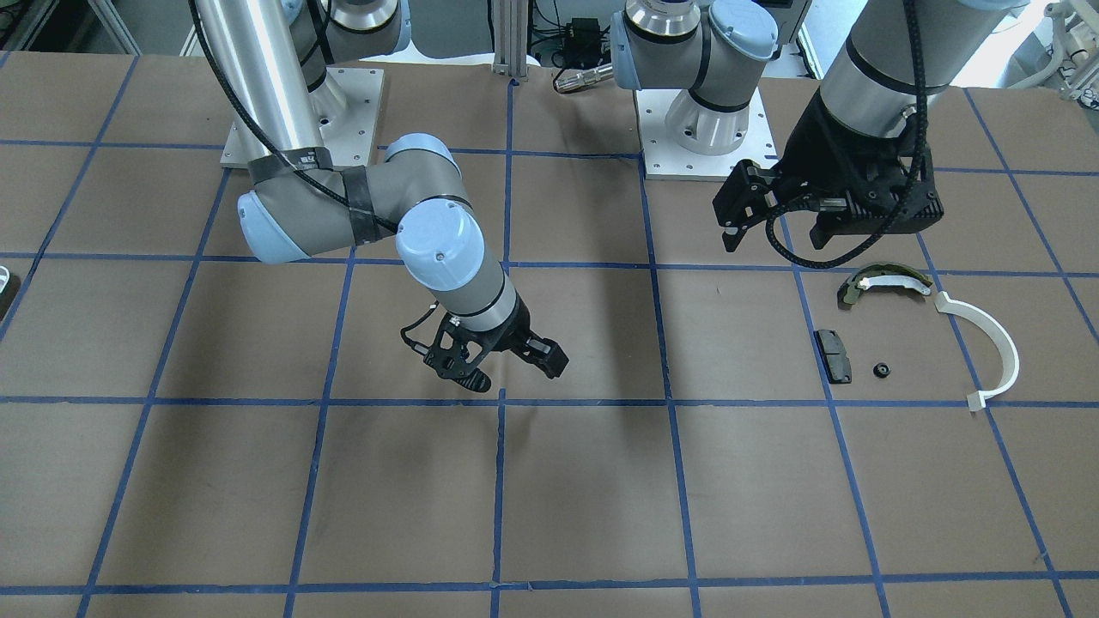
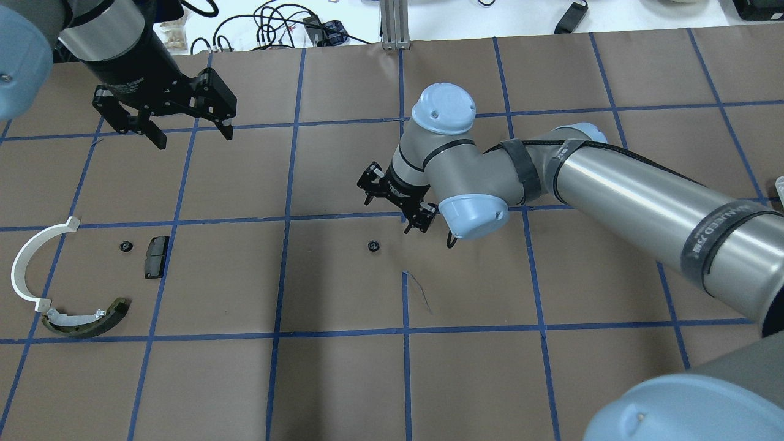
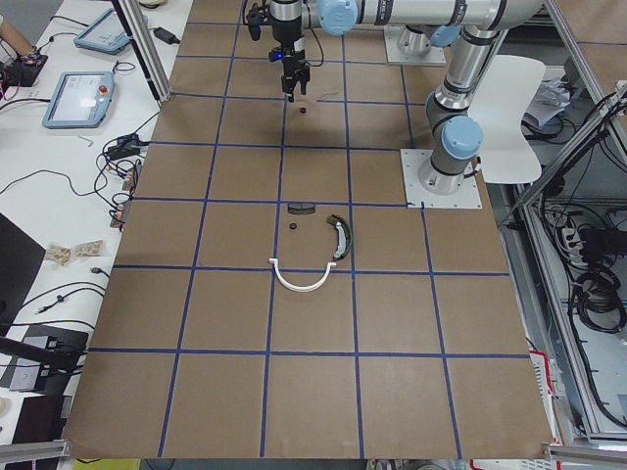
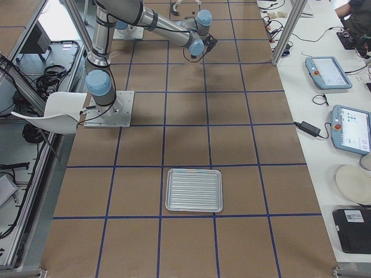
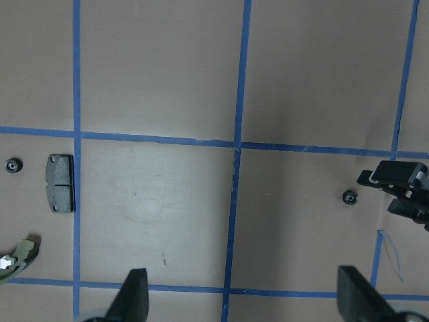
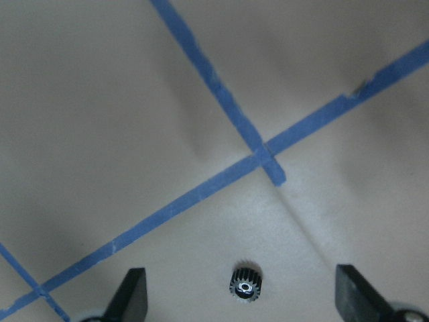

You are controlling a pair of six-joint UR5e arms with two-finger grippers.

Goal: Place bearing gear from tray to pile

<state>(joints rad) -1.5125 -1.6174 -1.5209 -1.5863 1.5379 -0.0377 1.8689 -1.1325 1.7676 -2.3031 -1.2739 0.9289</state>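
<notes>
Black little gear (image 2: 373,245) sits mid-worktop, well apart from the pile (image 2: 156,256) by the left edge. The right gripper (image 2: 388,214), jaws apart, could bump it and send it rolling.

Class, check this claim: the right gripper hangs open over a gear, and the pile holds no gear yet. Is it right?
No. The right gripper does hang open over a gear, but the overhead view shows a second gear already in that group, beside the pad.

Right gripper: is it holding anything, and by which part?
Nothing held. The right gripper is open above a small black gear lying on the table.
</notes>
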